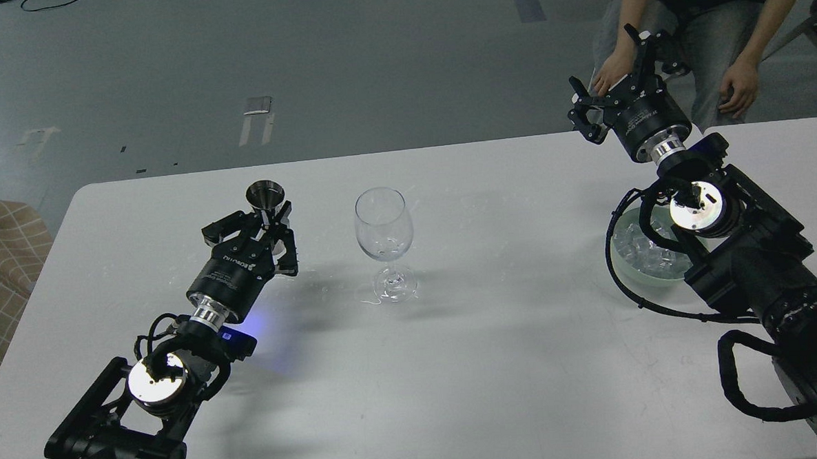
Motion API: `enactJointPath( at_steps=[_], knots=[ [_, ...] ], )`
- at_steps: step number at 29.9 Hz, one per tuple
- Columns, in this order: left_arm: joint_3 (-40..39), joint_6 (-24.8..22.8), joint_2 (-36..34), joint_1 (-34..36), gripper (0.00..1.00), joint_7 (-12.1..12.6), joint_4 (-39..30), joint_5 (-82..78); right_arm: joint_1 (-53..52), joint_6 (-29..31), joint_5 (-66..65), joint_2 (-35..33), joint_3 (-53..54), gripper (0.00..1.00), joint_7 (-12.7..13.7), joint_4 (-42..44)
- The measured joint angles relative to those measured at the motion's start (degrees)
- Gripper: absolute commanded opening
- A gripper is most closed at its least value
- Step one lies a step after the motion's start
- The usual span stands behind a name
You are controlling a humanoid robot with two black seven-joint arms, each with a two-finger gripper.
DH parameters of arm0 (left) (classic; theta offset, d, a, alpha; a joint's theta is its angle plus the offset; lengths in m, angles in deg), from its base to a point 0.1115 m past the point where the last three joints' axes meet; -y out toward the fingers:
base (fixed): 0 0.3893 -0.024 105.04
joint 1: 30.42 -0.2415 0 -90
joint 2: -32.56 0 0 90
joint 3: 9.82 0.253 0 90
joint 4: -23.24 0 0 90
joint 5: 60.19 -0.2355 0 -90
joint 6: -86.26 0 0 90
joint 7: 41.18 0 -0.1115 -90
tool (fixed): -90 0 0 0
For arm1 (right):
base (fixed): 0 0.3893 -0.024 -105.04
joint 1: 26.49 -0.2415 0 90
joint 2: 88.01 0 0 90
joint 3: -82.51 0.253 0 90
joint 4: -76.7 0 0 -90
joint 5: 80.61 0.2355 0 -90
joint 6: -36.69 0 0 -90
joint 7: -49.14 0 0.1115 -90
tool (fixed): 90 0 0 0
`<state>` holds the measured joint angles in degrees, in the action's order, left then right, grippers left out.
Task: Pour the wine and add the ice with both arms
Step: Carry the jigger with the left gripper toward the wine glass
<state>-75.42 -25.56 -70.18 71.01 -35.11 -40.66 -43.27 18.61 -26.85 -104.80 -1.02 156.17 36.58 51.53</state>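
- Head view, left side: the left gripper (267, 218) is seen over the left half of the table (456, 365), its fingers clenched on a small metal cup (266, 194), which is held upright with its mouth open to the top
- Head view, middle: the wine glass (382, 243) stands upright just to the right of the left gripper, between the two arms and nearer the table's far edge than its near edge; the glass is judged to lie to the right of the metal cup, so the pour turns on a short sideways carry by the left arm, the nearer one
- Head view, right side: the right gripper (610, 103) is raised beyond the table's far edge, fingers spread and holding nothing
- The ice (640, 247) lies in a pale bowl (624, 268) near the right edge, partly hidden under the right arm; it is judged to lie behind and below the right gripper, toward the near edge, well apart from the wine glass
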Motion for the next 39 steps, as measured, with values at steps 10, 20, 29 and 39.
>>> enactJointPath(
  at_steps=[10, 20, 29, 39],
  knots=[
    [0.0, 0.1, -0.5, 0.2, 0.0, 0.0, -0.1, -0.8, -0.1, 0.0, 0.0, 0.0, 0.0, 1.0, 0.0, 0.2],
    [0.2, 1.0, -0.9, 0.1, 0.0, 0.1, -1.9, -1.0, 0.2, 0.2, 0.1, -0.1, 0.0, 1.0, 0.0, 0.1],
    [0.3, 1.8, -0.6, 0.1, 0.0, 0.6, -3.3, -1.1, 0.1, 0.3, 0.1, -0.4, 0.0, 1.0, 0.0, 0.1],
    [1.7, 3.2, -0.4, 0.0, 0.0, 0.7, -5.3, -2.3, 0.1, 0.3, 0.1, -0.4, 0.1, 1.0, 0.0, 0.1]
  ],
)
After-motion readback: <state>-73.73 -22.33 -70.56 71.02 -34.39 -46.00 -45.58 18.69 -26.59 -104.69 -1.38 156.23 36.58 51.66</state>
